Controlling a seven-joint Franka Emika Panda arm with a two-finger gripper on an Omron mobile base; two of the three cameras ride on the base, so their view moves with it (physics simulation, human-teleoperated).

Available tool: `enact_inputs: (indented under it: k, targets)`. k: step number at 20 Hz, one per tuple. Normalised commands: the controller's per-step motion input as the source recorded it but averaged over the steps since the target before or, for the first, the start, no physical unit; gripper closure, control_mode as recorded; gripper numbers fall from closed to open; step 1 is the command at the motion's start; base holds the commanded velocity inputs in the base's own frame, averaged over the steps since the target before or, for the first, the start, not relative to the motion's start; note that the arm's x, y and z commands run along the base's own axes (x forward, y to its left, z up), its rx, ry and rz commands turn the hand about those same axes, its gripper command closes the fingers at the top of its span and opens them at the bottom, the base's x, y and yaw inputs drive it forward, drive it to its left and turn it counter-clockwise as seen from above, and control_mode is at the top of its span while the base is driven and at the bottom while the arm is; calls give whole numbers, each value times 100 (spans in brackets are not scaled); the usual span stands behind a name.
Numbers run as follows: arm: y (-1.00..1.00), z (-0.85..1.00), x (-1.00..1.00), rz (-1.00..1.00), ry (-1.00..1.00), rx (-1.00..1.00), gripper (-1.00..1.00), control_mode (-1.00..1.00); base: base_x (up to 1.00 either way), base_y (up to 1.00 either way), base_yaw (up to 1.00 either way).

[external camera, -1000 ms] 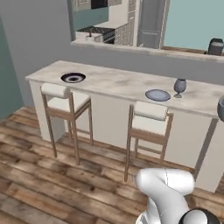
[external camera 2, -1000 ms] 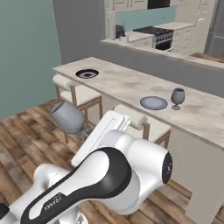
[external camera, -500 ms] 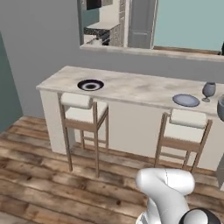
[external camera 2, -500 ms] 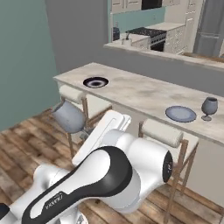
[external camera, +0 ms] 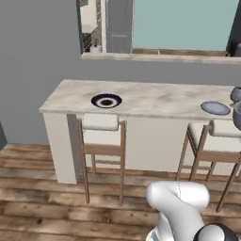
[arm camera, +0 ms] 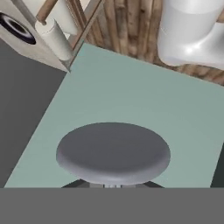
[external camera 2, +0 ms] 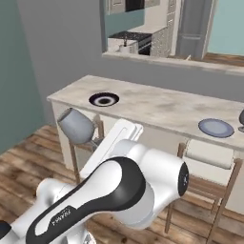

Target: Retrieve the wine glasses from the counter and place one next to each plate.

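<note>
Smoky grey glass (external camera 2: 76, 126) was carried tilted at the arm's end in the right base view, bowl up and to the left, clear of the tabletop (external camera 2: 157, 107) and in front of its near edge. In the hand view the round foot (arm camera: 113, 152) of the same glass lay directly in front of the camera, which indicated a grasp on the stem; the jaws were closed on it. A stem grasp left the foot free to be set down flat.

A second glass (external camera: 235, 94) stood at the right edge of the left base view, just beside the grey-blue plate (external camera: 215, 108). That place setting was judged complete.

The dark-rimmed plate (external camera: 106, 100) lay near the left end of the tabletop, with no glass beside it. The carried glass was therefore judged to be intended for this plate. The base faced the left half of the tabletop, which put the dark-rimmed plate near the centre of both base views.

Two stools (external camera: 104, 153) stood tucked under the tabletop, one below each plate. Their seat backs rose close to the near edge, so the approach would need to pass above them. The glass would have to be brought upright before release, and set beside the plate, not on its rim.
</note>
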Motion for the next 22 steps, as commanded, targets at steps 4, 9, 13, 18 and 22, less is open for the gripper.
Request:
enact_inputs:
  k: [4, 9, 13, 18, 22]
  targets:
    - [0, 0, 0, 0, 0, 0, 100, 100, 77, 100, -49]
    - [0, 0, 0, 0, 0, 0, 100, 100, 61, 98, -57]
    - [0, 0, 0, 0, 0, 0, 100, 100, 39, 100, -50]
    - [0, 0, 0, 0, 0, 0, 100, 100, 16, 65, -15]
    - [0, 0, 0, 0, 0, 0, 100, 100, 54, 0, 6]
